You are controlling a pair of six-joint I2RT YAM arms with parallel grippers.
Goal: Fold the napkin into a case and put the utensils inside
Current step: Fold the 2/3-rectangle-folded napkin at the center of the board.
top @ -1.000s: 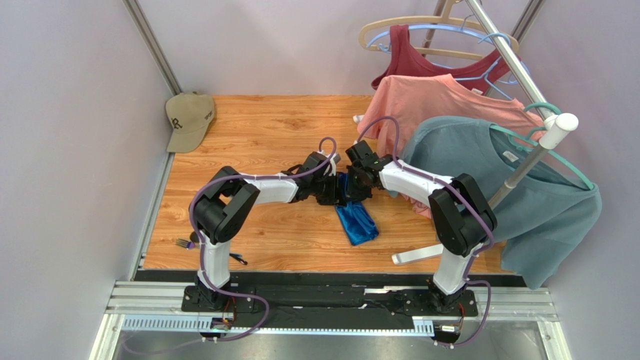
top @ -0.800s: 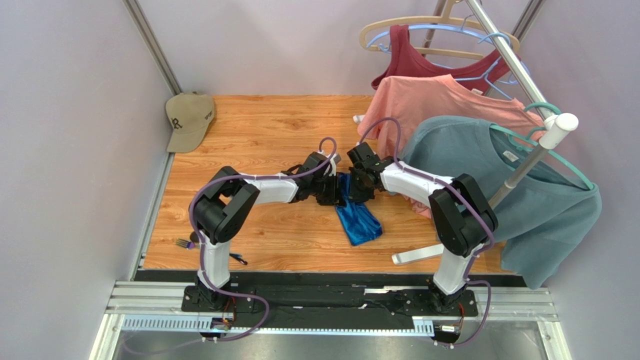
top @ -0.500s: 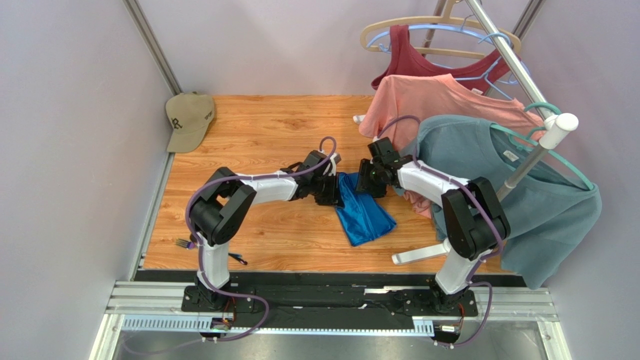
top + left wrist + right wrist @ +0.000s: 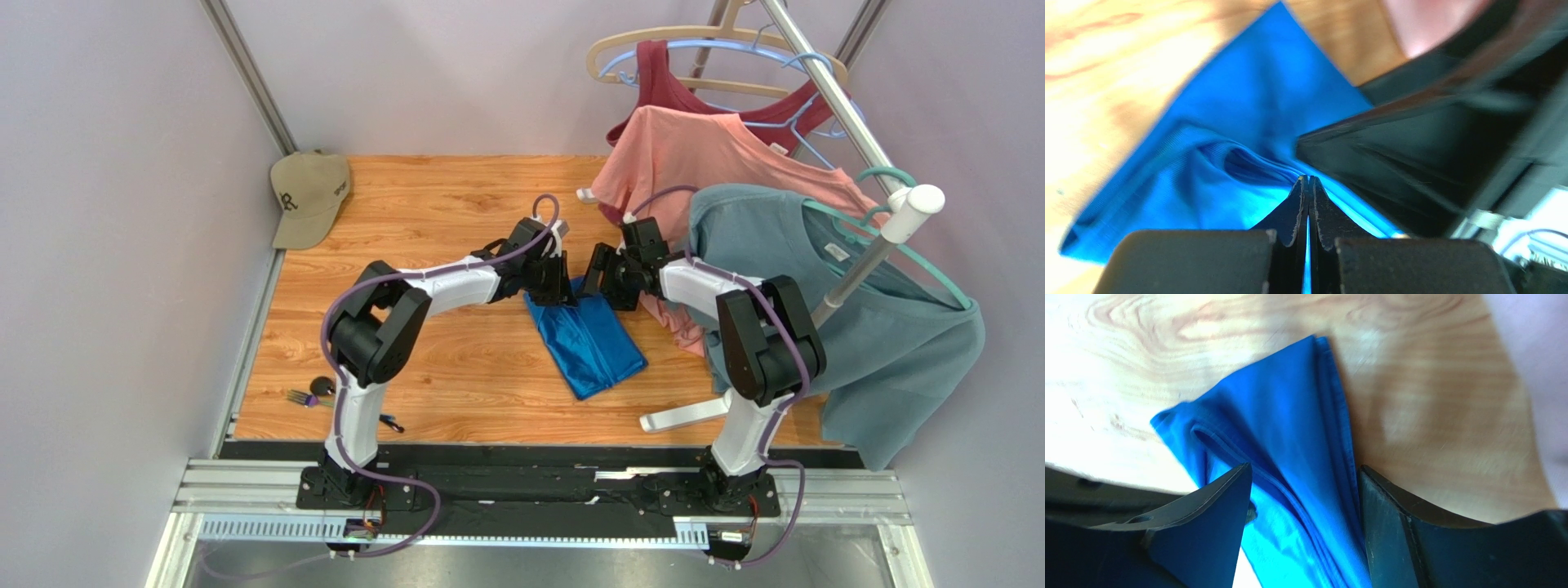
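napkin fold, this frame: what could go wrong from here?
1. The left gripper is shut on the far edge of the napkin while the right gripper stands open over it: a pull by the left alone may drag the cloth and undo its layered folds.
2. The two grippers sit very close together; they may collide.
3. The pink shirt hangs right beside the right arm and could snag.
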